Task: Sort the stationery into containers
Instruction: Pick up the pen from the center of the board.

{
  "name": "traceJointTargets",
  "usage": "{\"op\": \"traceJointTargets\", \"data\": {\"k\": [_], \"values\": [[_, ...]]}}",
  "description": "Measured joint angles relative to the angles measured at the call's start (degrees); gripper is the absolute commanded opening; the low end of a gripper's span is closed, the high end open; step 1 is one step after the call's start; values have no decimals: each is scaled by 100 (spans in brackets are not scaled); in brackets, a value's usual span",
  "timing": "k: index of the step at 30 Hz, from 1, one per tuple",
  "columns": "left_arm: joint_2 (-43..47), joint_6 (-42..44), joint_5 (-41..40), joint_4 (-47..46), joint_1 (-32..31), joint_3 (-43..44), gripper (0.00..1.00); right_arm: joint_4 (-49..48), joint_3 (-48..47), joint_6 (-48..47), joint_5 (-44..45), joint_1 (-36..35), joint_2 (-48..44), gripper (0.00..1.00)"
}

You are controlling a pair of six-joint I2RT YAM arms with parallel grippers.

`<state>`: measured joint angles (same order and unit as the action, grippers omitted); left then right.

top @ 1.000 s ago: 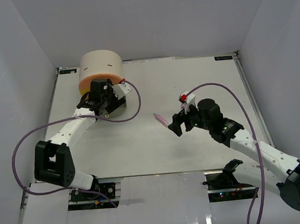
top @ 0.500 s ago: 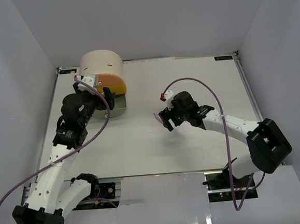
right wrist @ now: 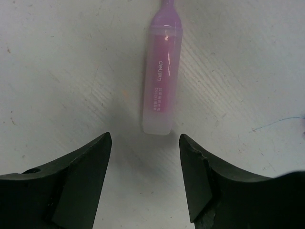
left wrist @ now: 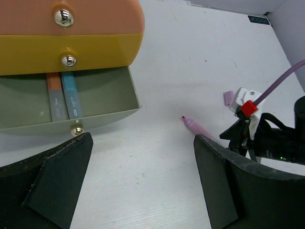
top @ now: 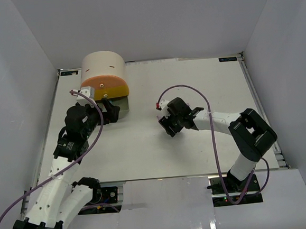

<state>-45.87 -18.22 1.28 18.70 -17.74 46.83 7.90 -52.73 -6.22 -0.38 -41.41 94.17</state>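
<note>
Editor: Overhead, where do the 2 arms stand?

Photographer: Spread wide, the left gripper hangs just in front of the beige cabinet, at its pulled-out grey-green drawer. The right gripper sits low over the white table near the middle, well apart from the cabinet.

Editor: Left wrist camera?

Photographer: Jaws stand wide, holding nothing. The orange drawer and yellow drawer sit flush with each other. The grey-green drawer below them juts out, with 2 pens side by side inside, the orange-and-grey pen and the blue pen. A pink marker lies on the table with the right gripper at its far end. A small lilac block rests near that gripper.

Editor: Right wrist?

Photographer: The fingers stand partly apart, gripping nothing. The pink marker lies flat just ahead of the tips, in line with the gap, its narrow end pointing away.
</note>
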Motion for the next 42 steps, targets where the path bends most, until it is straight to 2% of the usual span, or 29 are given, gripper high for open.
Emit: {"op": "traceJointTargets", "data": {"k": [7,16,25,26,27,31,35,42], "values": [[164,-164,131,114,0,-109,98,-52,-61,4,179,-37,306,62],[203,-186,223,162,0,-129,97,-170,-151,33,236,-46,420,52],[105,-411,544,164,0,-129,96,-168,-149,138,326,-74,413,35],[101,-461,592,162,0,-129,96,-168,-146,140,330,-74,413,27],[101,-503,643,153,0,-131,96,-177,-136,144,334,-74,407,24],[81,-721,887,26,0,-157,96,-203,-63,216,374,-114,341,18],[-15,-1032,1180,-131,0,-247,95,-197,55,332,452,-181,208,8],[-223,-1803,1646,-658,-15,-557,94,-535,490,944,737,-490,-780,8]]}}
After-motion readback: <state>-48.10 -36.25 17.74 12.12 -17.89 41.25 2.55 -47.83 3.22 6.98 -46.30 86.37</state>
